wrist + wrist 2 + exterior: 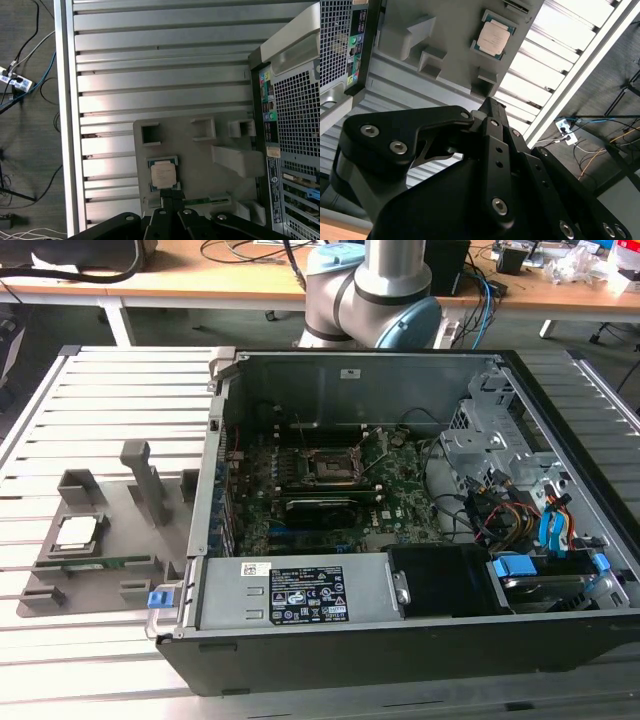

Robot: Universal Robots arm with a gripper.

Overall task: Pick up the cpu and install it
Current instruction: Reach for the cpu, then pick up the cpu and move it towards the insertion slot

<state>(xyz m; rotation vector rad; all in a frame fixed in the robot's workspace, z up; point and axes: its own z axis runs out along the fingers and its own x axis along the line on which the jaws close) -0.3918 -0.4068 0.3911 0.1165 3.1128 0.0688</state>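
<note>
cpu sits in gray holder on slatted desk, at 9 o'clock of open computer case in exterior view. End effector well apart from cpu; closed, holding nothing.

Silver arm with pale-blue joint caps, matte-black gripper (silver screw heads).

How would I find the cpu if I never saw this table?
Find the big open computer case; on the exterior view's left of it, a gray tray lies on the slatted table. The cpu sits in a square pocket on that tray. It is a flat silvery square, unlike the long thin green memory stick beside it.
</note>
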